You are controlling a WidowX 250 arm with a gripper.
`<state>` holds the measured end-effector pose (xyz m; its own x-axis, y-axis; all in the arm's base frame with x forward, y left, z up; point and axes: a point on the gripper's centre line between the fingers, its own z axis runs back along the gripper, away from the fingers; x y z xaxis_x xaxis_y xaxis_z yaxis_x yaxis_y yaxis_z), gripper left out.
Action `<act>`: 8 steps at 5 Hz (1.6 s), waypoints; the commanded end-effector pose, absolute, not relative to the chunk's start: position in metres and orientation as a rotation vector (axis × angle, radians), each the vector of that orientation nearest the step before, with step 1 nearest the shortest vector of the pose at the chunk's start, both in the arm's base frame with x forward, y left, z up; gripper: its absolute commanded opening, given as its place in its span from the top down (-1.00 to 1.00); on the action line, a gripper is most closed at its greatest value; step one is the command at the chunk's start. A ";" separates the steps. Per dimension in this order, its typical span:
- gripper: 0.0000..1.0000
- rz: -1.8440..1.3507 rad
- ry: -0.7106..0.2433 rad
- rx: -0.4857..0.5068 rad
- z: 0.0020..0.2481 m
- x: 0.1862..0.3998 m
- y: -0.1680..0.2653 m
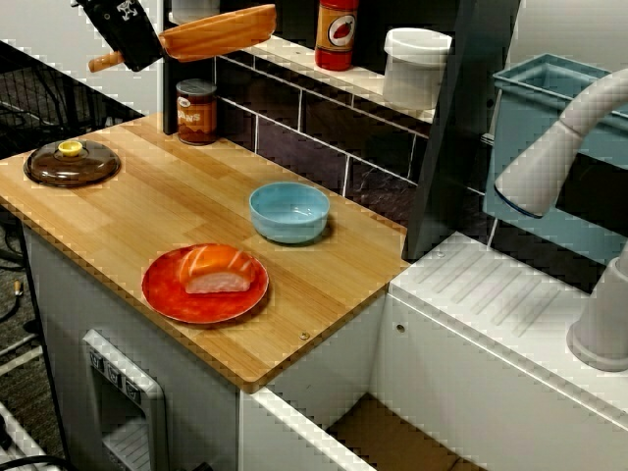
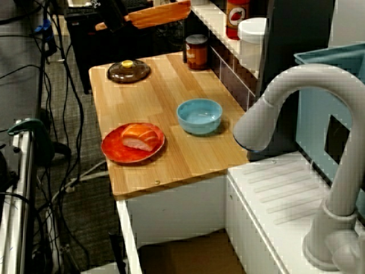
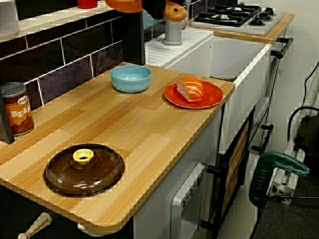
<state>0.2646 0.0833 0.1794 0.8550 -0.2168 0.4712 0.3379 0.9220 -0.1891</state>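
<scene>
We log a carry: gripper (image 1: 145, 47) pinching orange toy pan (image 1: 221, 31) by its handle, aloft; bean can (image 1: 196, 111) just below. Lowering, we judge, must clear the shelf (image 1: 294, 51) alongside.

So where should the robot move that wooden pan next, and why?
Probably lower it slowly toward the bare countertop: the gripper holds the wooden pan high in the air by the shelf, and open wood shows between the brown lid and blue bowl.

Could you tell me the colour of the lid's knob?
Yellow knob, clearest in the view nearest the lid.
</scene>
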 end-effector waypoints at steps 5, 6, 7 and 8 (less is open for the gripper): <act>1.00 -0.156 -0.531 0.038 0.179 0.263 0.109; 1.00 -0.159 -0.521 0.036 0.167 0.261 0.110; 1.00 -0.185 -0.496 0.012 0.157 0.260 0.107; 1.00 -0.179 -0.480 0.006 0.148 0.259 0.109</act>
